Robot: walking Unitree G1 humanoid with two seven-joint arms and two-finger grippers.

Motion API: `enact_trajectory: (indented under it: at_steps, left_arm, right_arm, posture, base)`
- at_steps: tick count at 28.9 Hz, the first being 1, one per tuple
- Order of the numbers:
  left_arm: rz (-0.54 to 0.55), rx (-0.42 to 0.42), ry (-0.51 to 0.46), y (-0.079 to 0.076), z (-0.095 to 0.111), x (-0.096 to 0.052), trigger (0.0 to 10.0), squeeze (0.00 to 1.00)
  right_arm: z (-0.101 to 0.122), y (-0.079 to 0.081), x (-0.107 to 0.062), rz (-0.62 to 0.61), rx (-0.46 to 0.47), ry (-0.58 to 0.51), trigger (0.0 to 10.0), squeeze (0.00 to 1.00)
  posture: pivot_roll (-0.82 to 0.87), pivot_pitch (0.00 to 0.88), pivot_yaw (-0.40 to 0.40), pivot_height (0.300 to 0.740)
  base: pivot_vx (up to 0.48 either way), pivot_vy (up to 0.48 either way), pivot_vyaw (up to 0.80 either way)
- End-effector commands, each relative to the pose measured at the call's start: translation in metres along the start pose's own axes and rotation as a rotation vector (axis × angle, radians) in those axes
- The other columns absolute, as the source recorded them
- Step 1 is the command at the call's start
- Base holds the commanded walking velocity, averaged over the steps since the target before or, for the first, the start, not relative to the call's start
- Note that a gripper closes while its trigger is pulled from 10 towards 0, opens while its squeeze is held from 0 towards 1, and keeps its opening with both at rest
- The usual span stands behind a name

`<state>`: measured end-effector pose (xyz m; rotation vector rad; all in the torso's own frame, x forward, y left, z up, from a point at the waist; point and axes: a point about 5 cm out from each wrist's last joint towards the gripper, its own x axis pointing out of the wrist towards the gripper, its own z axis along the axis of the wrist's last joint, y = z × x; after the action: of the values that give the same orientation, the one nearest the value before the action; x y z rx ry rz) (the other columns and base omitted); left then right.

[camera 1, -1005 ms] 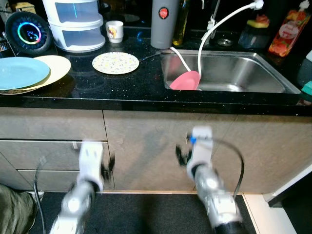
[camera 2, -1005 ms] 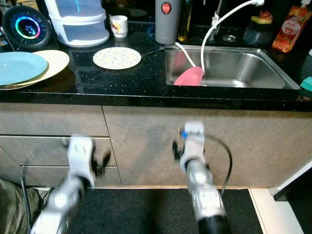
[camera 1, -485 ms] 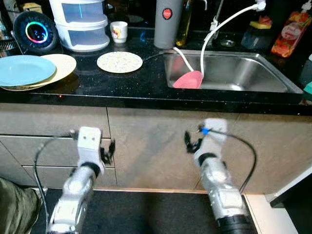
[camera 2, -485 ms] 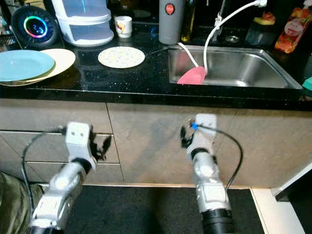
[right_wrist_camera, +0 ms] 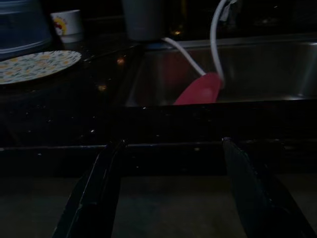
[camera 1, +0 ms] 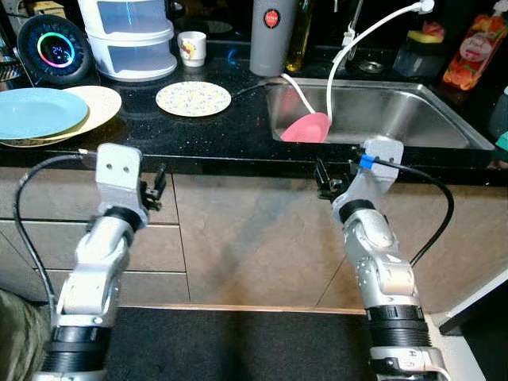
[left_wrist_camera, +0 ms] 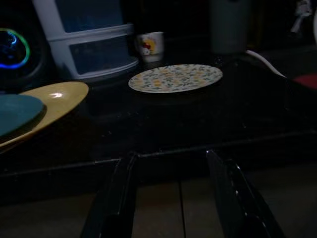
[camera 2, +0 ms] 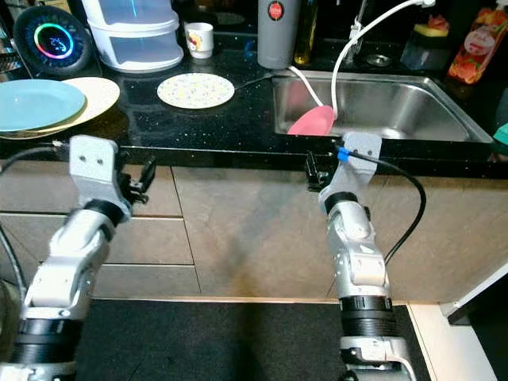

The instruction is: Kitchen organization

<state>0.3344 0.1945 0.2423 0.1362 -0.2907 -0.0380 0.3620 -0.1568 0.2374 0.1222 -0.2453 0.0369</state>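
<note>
Nearest, left end effector (left_wrist_camera: 173, 198) and right end effector (right_wrist_camera: 171, 186), both released, level with worktop (camera 1: 238, 143) edge; beyond, floral plate (camera 1: 194, 98) lying flat: likely stiff, slippery, fragile, best gripped at rim

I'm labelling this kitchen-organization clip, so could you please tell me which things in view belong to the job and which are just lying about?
Job:
round blue plate stacked on round yellow plate
round floral plate
pink ladle leaning in steel sink
small white mug

Lying about:
white stacked drawers
tall grey canister
round glowing speaker
</note>
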Motion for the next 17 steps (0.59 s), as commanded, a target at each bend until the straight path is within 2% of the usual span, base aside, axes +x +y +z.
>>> enact_trajectory:
  at_steps: [1,11,17]
  left_arm:
    - [0.007,-0.006,0.013,0.0026,0.0022,0.0018,10.0,0.00]
    - [0.023,-0.011,0.014,0.0034,0.0069,0.0036,10.0,0.00]
    - [0.072,0.012,0.061,0.0104,0.0007,0.0037,10.0,0.00]
  right_arm:
    - [0.0002,0.0037,0.0018,0.021,0.024,0.026,10.0,0.00]
    - [-0.0005,0.0098,0.0038,0.045,0.052,0.043,10.0,0.00]
    - [-0.0034,0.0125,0.0028,0.068,0.054,0.062,10.0,0.00]
  posture:
    - [0.01,0.149,-0.026,0.740]
    - [0.01,0.152,-0.025,0.740]
    - [0.01,0.156,-0.024,0.740]
  base:
    - [0.000,0.000,0.00]
    - [0.000,0.000,0.00]
    - [0.000,0.000,0.00]
